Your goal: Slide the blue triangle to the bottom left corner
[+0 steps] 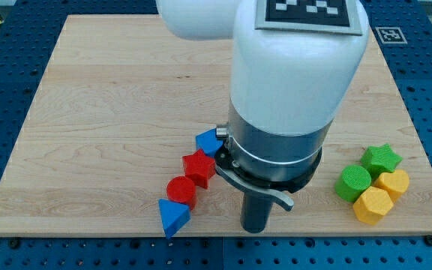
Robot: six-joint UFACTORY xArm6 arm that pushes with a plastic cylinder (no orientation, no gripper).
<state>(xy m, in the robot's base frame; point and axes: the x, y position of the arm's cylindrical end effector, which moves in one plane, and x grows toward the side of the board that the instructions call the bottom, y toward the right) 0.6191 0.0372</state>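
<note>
End effector is just a bare rod, so nothing is held. my tip [255,229] is moving by the near edge of the worktop [88,112]. The blue triangle [173,217] is found to its left, not touched, roughly level, so a leftward shove toward the near-left corner looks lined up.

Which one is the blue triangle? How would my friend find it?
Look along the board's bottom edge, left of the big white arm. A slanted row of blocks ends there with the blue triangle, below the red cylinder. It is the lowest block.
</note>
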